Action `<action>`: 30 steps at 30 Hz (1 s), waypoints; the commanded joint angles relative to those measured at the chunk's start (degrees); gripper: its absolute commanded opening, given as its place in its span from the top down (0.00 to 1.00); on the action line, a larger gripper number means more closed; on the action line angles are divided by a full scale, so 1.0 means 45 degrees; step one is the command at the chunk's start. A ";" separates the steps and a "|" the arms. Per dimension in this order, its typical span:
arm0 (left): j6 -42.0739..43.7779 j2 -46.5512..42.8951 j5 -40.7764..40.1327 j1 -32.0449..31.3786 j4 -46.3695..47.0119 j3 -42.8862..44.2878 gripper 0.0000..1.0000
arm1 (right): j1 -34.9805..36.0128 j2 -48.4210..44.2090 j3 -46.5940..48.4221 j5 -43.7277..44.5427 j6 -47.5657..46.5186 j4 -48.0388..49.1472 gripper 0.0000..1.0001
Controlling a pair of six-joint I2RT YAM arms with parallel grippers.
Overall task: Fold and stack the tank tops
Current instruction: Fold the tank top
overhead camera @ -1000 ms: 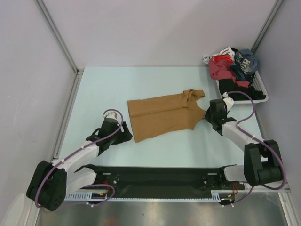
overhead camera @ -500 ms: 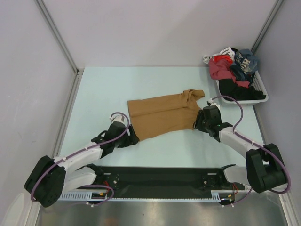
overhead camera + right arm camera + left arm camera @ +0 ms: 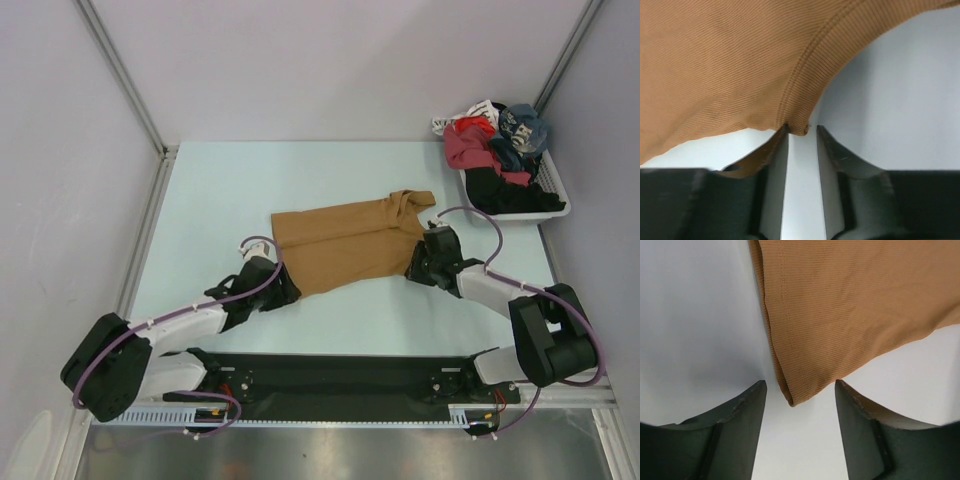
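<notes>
Top external: tan tank top (image 3: 345,248) flat; clothes basket (image 3: 558,209) beyond; left jaws, right jaws closing at corners.

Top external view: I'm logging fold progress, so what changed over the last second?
The left gripper moved right to straddle the near hem corner of the tan tank top; the right gripper moved left to its armhole corner; both open. The top and the basket stayed put.
</notes>
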 commanded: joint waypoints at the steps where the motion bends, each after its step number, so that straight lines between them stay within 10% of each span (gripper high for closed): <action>1: -0.0318 0.0378 -0.0332 -0.0100 -0.0158 0.0122 0.37 | 0.0079 0.0222 0.0158 -0.0196 -0.0159 0.0320 0.71; 6: -0.0514 0.0379 -0.0331 -0.0100 0.0077 -0.0092 0.47 | 0.0098 0.0223 0.0217 -0.0196 -0.0296 0.0300 0.99; 16: -0.0513 0.0614 -0.0175 -0.0372 0.0253 -0.0111 0.72 | 0.0079 -0.0773 -0.0037 -0.0079 -0.0453 -0.0129 1.00; 19: -0.0650 0.0341 -0.0214 -0.0568 0.0428 -0.0385 0.98 | 0.0098 -0.1007 -0.0017 -0.0196 -0.0511 -0.0440 1.00; 30: -0.0963 -0.1006 0.0567 -0.0627 -0.0254 -0.1048 1.00 | 0.0118 -0.2746 0.0021 0.0273 -0.0746 -0.2042 1.00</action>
